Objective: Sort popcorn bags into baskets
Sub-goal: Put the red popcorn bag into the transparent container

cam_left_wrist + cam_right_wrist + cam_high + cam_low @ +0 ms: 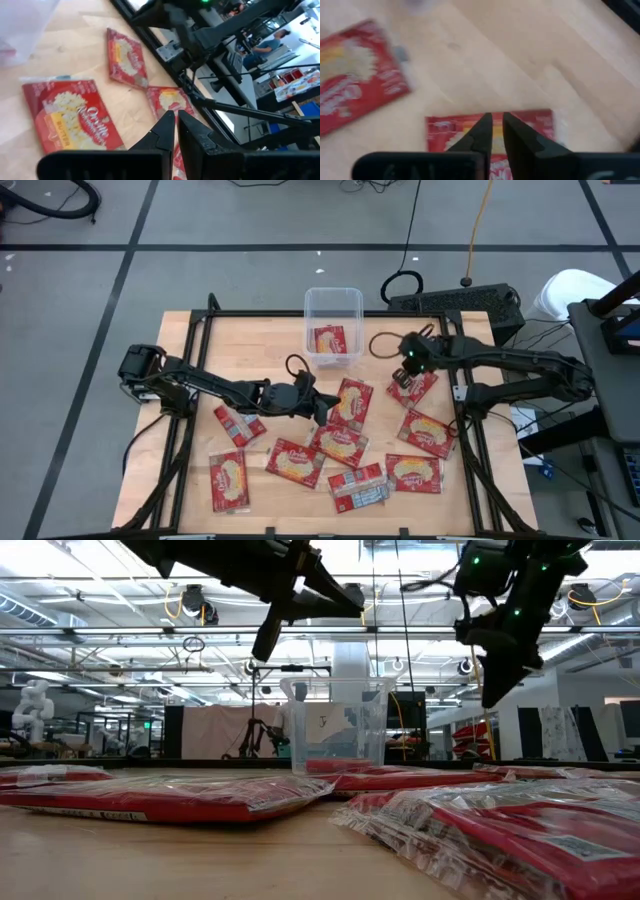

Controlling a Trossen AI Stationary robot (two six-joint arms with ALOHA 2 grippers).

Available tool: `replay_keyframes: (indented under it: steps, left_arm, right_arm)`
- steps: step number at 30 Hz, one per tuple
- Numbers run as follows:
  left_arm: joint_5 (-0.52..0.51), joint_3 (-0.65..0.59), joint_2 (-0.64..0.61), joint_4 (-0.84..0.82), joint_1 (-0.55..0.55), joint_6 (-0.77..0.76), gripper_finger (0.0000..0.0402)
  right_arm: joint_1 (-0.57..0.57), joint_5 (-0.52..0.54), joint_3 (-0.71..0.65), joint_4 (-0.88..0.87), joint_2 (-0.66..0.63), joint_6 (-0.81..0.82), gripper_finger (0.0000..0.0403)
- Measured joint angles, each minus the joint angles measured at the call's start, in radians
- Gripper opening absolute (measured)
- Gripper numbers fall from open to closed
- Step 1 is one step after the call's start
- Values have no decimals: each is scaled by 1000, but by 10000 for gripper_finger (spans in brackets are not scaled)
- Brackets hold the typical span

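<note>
Several red popcorn bags lie flat on the wooden table, among them one [351,402] at the centre and one [412,387] at the right. The clear basket [333,305] stands at the far middle with one bag [329,340] inside. My left gripper [176,117] hovers shut and nearly level above the centre bags [325,410], holding nothing. My right gripper [497,120] hangs shut, pointing steeply down above the right bag [530,125], clear of it [492,690].
More bags lie toward the near edge [296,462] [228,480] [415,473], some overlapping [359,488]. A black frame [190,350] borders the table. Bare wood [250,350] shows at the far left. A keyboard [455,302] sits beyond the table's right side, toward the near end.
</note>
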Motion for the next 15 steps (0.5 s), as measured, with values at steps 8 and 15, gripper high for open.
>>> replay_keyframes:
  steps: [8,15]
  left_arm:
    - [2,18,0,-5,-5,9,26]
    - [3,52,0,-23,-27,5,26]
  right_arm:
    - [-223,-56,-23,-15,143,-24,117]
    - [-297,-99,-61,13,272,35,164]
